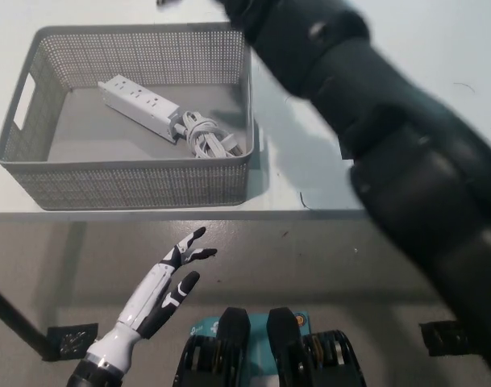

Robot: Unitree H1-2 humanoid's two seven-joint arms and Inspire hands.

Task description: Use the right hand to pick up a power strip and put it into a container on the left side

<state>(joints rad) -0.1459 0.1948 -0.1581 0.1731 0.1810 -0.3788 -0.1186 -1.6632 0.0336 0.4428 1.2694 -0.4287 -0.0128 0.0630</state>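
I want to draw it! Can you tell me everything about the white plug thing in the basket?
The white plastic power strip is a long bar with sockets along its top. It lies flat and slanted on the floor of the grey mesh basket. Its white cord sits bundled at its right end, near the basket's right wall. No robot hand touches it.

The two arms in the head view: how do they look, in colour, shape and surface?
The right arm is all black: thick, rounded shell segments with a smooth, slightly glossy surface, blurred here. Its hand is almost out of view at the top edge. The left hand is slim, white on the back with black fingers and white segments, on a white forearm ending in a dark cuff. No cables or markings show.
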